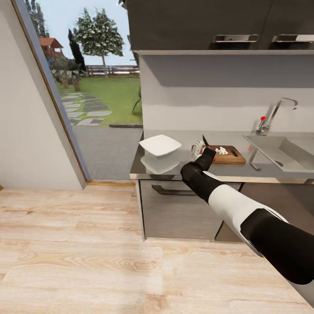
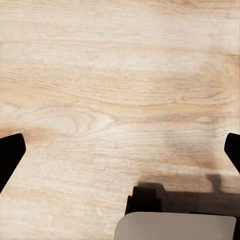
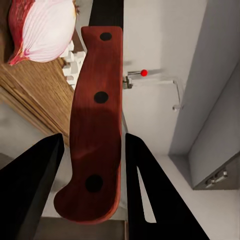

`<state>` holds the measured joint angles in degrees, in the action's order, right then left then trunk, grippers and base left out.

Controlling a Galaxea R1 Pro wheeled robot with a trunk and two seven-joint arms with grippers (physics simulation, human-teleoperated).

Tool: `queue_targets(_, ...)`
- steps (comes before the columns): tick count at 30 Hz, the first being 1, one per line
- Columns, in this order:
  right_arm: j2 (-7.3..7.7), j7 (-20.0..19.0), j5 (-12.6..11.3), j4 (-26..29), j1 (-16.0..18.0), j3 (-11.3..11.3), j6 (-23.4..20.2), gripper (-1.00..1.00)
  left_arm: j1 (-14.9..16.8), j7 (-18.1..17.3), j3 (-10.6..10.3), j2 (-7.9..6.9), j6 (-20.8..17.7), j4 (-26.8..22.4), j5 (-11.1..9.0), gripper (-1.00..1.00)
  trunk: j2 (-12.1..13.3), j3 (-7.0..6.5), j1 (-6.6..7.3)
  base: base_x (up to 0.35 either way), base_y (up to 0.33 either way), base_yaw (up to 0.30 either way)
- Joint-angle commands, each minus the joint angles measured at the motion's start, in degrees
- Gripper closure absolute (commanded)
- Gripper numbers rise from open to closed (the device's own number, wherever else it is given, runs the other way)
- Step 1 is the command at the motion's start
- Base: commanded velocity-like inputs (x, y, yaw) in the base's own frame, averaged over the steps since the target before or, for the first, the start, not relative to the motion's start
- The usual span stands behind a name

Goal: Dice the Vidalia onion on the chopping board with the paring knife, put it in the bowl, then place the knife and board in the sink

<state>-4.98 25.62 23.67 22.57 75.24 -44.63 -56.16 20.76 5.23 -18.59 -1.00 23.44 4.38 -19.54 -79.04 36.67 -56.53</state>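
My right gripper (image 1: 209, 153) reaches over the countertop (image 1: 183, 168) and is shut on the paring knife (image 1: 205, 141), whose dark blade points up. In the right wrist view the red handle (image 3: 97, 125) sits between both black fingers (image 3: 35, 185). The brown chopping board (image 1: 231, 155) lies just right of the gripper with whitish onion dice (image 1: 221, 150) on it. A cut half of the Vidalia onion (image 3: 42, 27) rests on the board (image 3: 35, 95) beside small dice (image 3: 75, 62). The white bowl (image 1: 160, 145) stands left of the gripper. My left gripper (image 2: 120, 155) hangs open over the floor.
The steel sink (image 1: 285, 152) with its drainboard lies right of the board, the chrome tap (image 1: 272, 114) with a red knob behind it. Dark upper cabinets (image 1: 209, 24) hang above. A tall glass door (image 1: 87, 87) is at left, pale wood floor (image 1: 87, 253) below.
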Motion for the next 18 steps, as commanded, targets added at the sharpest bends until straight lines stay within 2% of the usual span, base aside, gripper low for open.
queue_targets(1, 0.07, 0.31, -0.48, -0.07, 0.08, -0.49, -0.27, 1.0, 0.07, 0.13, -0.49, 0.03, 0.34, 0.19, -0.24, -1.0, -0.03, 0.05, 0.0, 0.011, 0.012, 0.0)
queue_targets(18, 0.21, 0.14, -0.63, -2.44, 0.06, -0.53, -0.09, 1.0, 0.07, 0.13, -0.49, 0.03, 0.33, 0.19, -0.24, -1.0, -0.03, 0.05, 0.0, 0.001, 0.001, 0.0)
